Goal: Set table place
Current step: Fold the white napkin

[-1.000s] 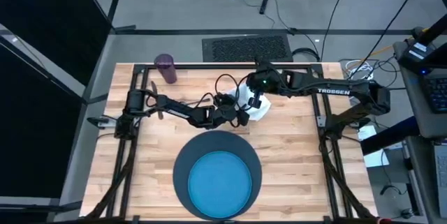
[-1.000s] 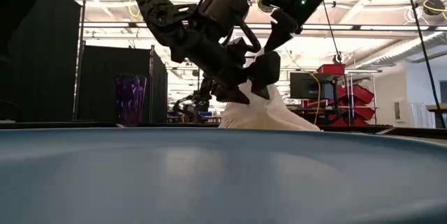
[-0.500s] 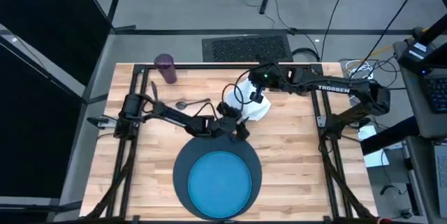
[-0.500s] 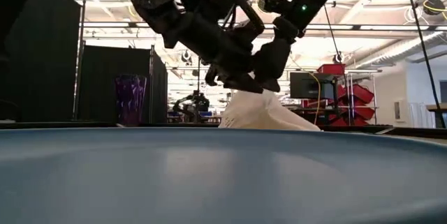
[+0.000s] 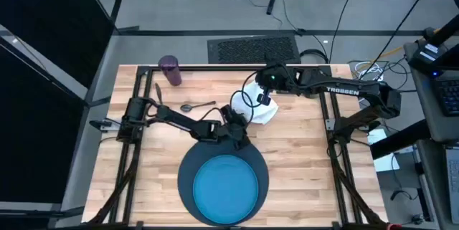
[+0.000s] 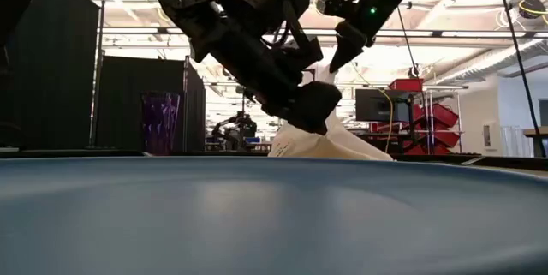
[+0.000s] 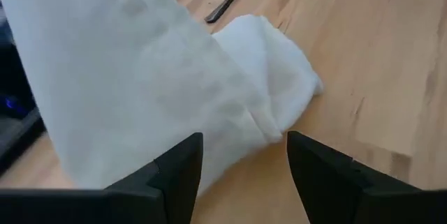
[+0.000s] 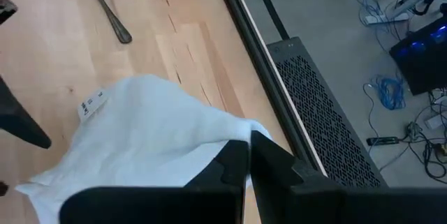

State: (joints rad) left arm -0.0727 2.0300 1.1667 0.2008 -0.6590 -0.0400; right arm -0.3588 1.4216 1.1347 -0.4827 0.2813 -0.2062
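White napkin (image 5: 259,108) at the table's (image 5: 301,158) centre, toward the far edge, one corner pinched by the right tool (image 5: 264,102). Left tool (image 5: 235,124), fingers apart (empty), sits just nearside, between napkin and mat (image 5: 188,169).

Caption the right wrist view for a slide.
Right gripper pinches a white napkin up off the wooden table.

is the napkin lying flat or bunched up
Bunched up. The white napkin rises in a crumpled peak off the table, one corner pinched in the right gripper; the left gripper is open beside it.
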